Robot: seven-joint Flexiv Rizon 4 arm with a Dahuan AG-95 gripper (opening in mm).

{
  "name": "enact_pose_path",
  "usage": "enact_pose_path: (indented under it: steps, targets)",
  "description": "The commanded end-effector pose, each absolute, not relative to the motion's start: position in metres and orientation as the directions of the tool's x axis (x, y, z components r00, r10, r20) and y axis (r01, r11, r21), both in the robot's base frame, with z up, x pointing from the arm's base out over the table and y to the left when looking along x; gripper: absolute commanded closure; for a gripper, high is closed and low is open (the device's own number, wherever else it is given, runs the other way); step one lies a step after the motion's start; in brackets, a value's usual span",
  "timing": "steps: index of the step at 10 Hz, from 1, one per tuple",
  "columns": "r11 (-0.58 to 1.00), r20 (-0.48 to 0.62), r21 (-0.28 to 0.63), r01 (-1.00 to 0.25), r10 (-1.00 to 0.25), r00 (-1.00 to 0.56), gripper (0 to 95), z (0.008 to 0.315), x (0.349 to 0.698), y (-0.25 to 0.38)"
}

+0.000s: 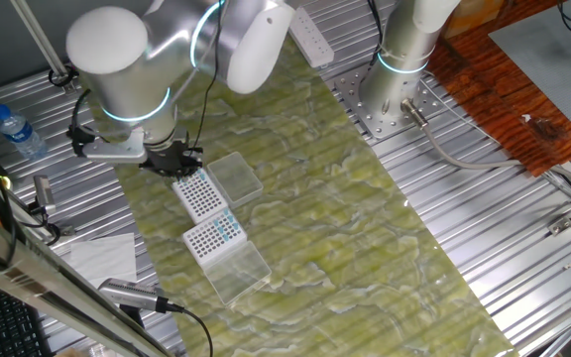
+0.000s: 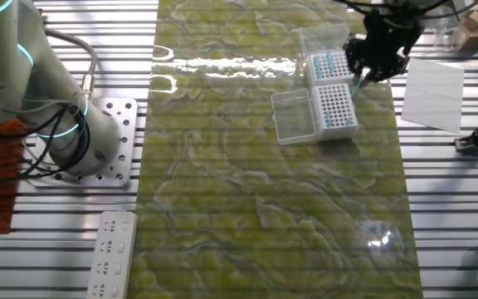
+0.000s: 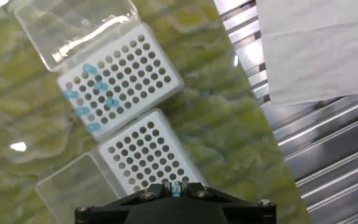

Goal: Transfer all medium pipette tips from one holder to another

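Two white grid holders lie side by side on the green mat. The farther holder (image 3: 120,78) carries several medium pipette tips (image 3: 92,93) with light-blue tops along its left side. The nearer holder (image 3: 148,152) has mostly empty holes, with a few blue tips at one end; its near edge is hidden by my hand. My gripper (image 3: 176,188) is shut on one blue-topped tip (image 3: 176,185) and hovers over the near edge of the nearer holder. In one fixed view the gripper (image 1: 174,171) is at the nearer holder (image 1: 199,194), with the other holder (image 1: 214,236) beyond. In the other fixed view the gripper (image 2: 360,77) stands between both holders' right edges.
Each holder has an open clear lid (image 3: 73,25) (image 3: 73,186) lying flat on the mat. A white paper sheet (image 3: 319,46) lies on the ribbed metal table to the right. A water bottle (image 1: 18,134) and cables (image 1: 147,302) lie at the table's left side.
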State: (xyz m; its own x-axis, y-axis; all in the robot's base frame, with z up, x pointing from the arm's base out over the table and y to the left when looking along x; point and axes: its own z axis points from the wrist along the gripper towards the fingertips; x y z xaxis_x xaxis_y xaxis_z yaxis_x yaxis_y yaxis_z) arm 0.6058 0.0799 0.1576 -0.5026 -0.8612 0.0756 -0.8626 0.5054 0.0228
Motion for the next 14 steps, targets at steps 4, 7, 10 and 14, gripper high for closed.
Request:
enact_pose_path:
  steps: [4,7,10,14]
  targets:
    - [0.680,0.019,0.005,-0.733,-0.733,-0.680,95.0,0.145,0.606,0.146]
    - [0.685,0.005,-0.003,-0.729,-0.729,-0.685,95.0,0.140,0.603,0.147]
    - [0.688,-0.005,-0.015,-0.726,-0.726,-0.688,95.0,0.135,0.602,0.151]
    - [0.676,-0.025,-0.027,-0.736,-0.736,-0.676,95.0,0.129,0.605,0.151]
